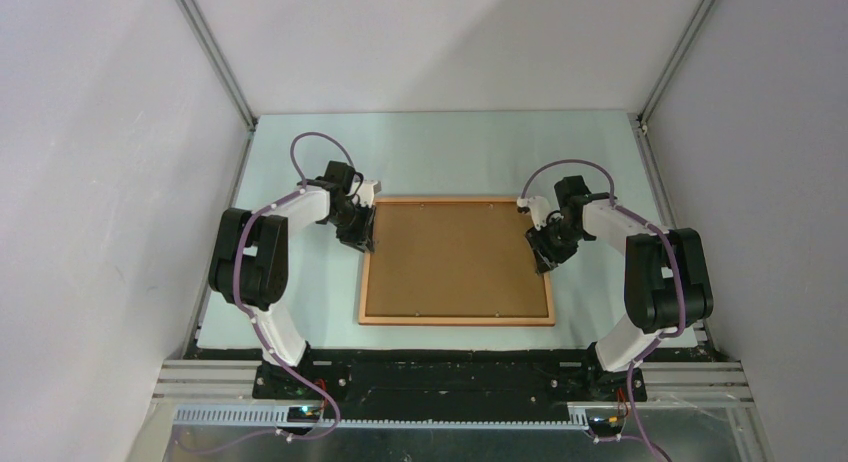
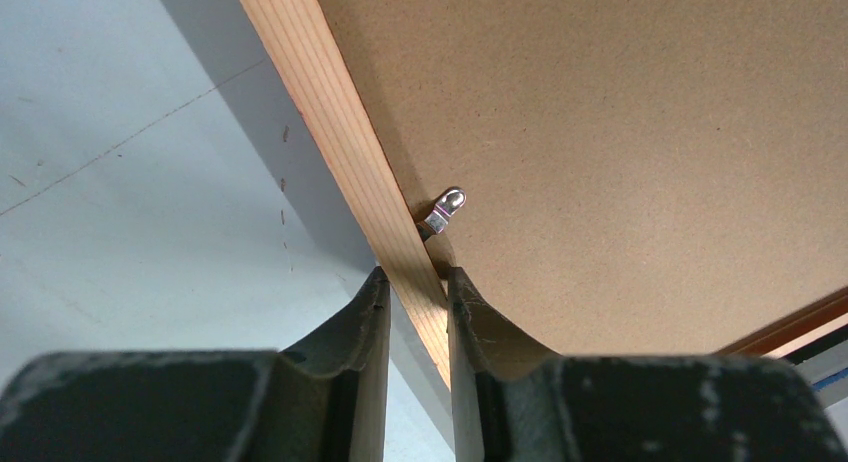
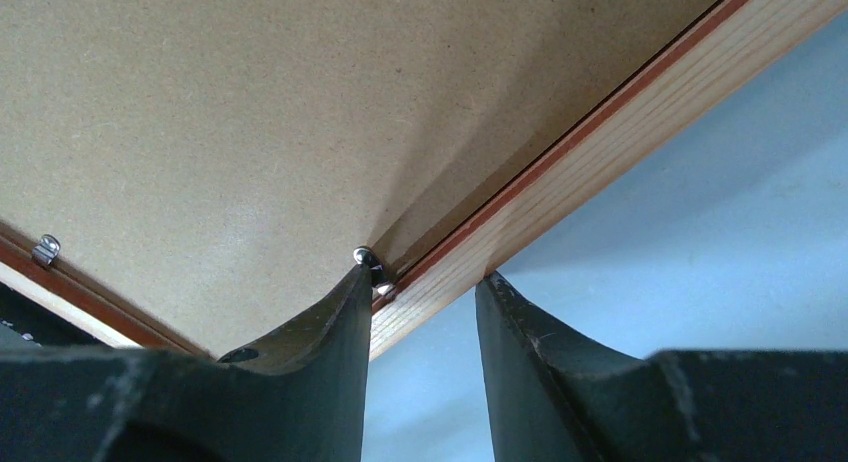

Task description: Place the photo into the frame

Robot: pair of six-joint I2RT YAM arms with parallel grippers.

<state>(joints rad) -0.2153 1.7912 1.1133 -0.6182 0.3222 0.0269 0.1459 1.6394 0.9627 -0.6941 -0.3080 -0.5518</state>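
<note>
left gripper [image 2: 418, 279] clamps the one frame [image 2: 320, 92] by its rail while right gripper [image 3: 426, 278] clamps the opposite rail.

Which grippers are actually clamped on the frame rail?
Both: the left gripper's fingers pinch the frame rail. The right gripper clamps its rail too.

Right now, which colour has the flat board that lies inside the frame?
The board is plain light brown; the left wrist view shows it best.
</note>
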